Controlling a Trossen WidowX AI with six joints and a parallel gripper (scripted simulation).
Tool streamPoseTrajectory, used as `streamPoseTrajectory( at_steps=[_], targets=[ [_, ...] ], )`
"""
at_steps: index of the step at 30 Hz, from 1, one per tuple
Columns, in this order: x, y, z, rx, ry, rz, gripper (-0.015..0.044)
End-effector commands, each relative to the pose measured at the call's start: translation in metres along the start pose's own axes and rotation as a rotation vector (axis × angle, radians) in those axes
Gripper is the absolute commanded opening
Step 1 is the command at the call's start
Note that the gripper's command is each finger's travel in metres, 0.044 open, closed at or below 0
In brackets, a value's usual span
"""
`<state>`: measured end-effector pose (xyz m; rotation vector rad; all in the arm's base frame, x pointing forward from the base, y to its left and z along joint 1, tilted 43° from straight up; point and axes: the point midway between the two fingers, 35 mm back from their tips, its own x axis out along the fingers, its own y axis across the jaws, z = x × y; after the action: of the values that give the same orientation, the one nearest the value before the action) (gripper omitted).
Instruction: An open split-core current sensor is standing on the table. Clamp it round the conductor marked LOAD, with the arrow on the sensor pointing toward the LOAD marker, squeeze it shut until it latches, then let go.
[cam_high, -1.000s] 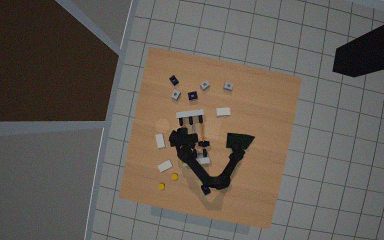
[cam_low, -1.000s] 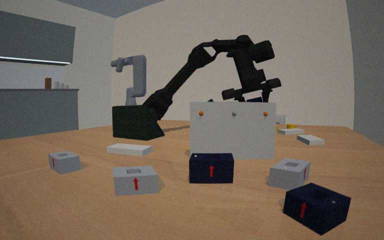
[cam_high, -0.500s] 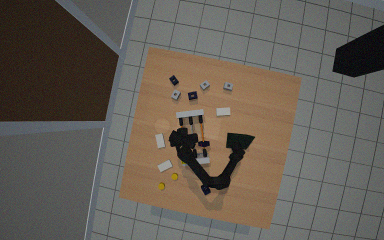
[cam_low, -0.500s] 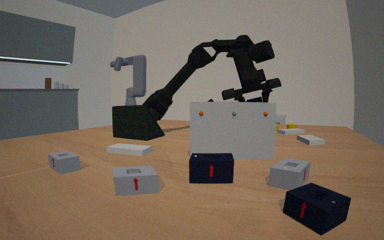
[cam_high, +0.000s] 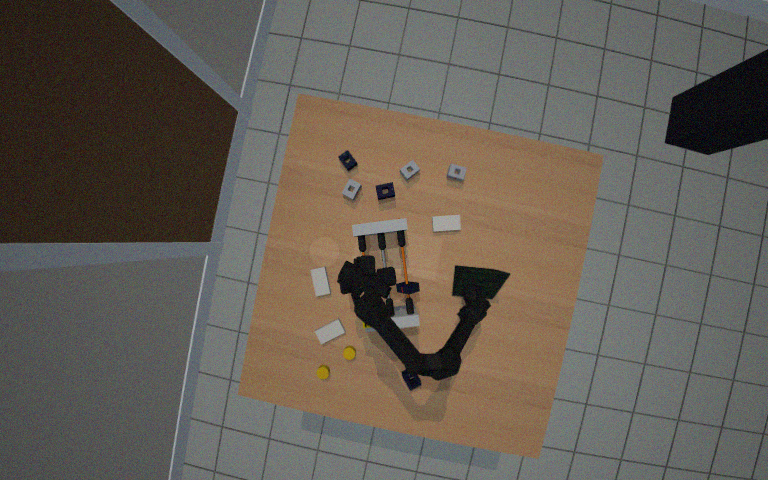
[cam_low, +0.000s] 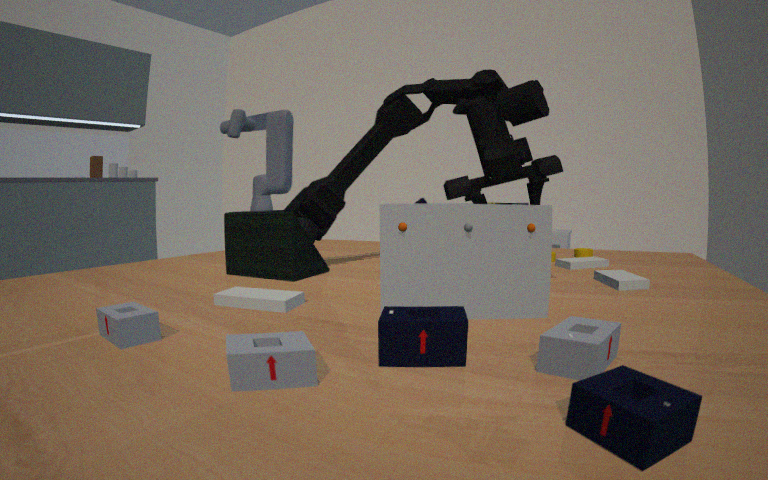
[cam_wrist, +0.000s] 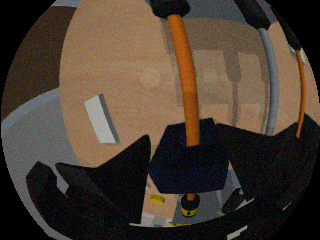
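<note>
We see the navy sensor (cam_wrist: 190, 160) sitting round the orange conductor (cam_wrist: 186, 74). Its arrow direction is unreadable. Tool (cam_wrist: 194, 183) fingers stand apart, gripping nothing.

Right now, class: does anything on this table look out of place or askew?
Nothing spilled or broken. One navy block sits alone by the arm's elbow, far from the five blocks beyond the conductors. The pincer stands open around the navy sensor on an orange conductor.

spare sensor blocks (cam_low: 422, 336) scattered, red arrows up | white slabs (cam_low: 258, 298) lying flat | yellow discs (cam_high: 349, 353) near table edge
</note>
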<state>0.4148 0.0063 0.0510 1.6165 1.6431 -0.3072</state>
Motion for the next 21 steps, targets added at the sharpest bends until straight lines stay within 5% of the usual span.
streamPoseTrajectory(
  at_steps=[1, 2, 6, 21],
  targets=[
    [-0.0005, 0.0003, 0.0000, 0.000, -0.001, -0.004, 0.0420],
    [-0.0003, 0.0003, 0.0000, 0.000, -0.001, -0.007, 0.0440],
    [-0.0001, 0.0001, 0.0000, 0.001, 0.000, -0.001, 0.0336],
    [-0.0001, 0.0001, 0.0000, 0.001, 0.000, -0.001, 0.0236]
  ],
)
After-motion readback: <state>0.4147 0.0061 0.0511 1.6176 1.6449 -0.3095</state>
